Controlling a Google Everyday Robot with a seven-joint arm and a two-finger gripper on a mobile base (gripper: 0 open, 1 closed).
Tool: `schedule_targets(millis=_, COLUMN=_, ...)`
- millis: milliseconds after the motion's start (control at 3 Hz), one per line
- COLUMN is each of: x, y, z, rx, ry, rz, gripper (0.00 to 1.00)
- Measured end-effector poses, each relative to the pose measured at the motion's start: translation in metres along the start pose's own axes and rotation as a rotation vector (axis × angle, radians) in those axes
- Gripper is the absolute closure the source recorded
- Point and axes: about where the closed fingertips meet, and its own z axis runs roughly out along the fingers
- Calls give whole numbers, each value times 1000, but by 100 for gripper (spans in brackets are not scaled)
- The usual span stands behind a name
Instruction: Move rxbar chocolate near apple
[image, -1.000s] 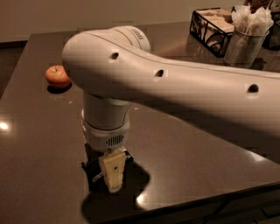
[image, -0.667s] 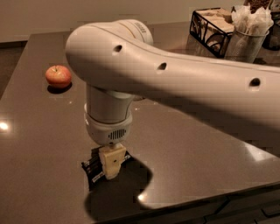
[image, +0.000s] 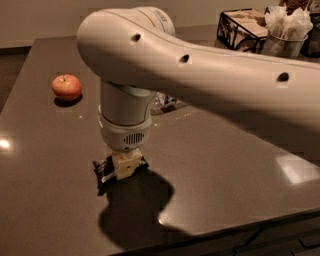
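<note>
The rxbar chocolate, a flat black bar with white print, sits at the front left of the dark table, caught in my gripper. The gripper points straight down from the thick white arm and is shut on the bar's middle. One cream finger covers the bar's centre, and the bar's ends stick out on both sides. The bar seems to be just above the tabletop, over its own shadow. The apple, red-orange and round, stands at the back left of the table, well apart from the bar.
A small clear object shows partly behind the arm. A black wire basket and a cup of white napkins stand at the back right. The table's front edge runs well in front of the gripper.
The gripper has risen and shifted slightly back towards the apple, with the rxbar chocolate moving along in it.
</note>
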Motion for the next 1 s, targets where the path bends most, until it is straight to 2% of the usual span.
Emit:
schedule_targets(millis=333, x=-7, y=-24, z=-12, rx=15, ry=-14, rz=31, gripper=100)
schedule_targets(millis=667, x=-17, y=-62, z=-21, rx=32, ry=-14, rz=57, gripper=100)
schedule_targets(millis=1000, x=-17, y=-118, z=-24, rx=48, ry=-21, rz=99, gripper=100)
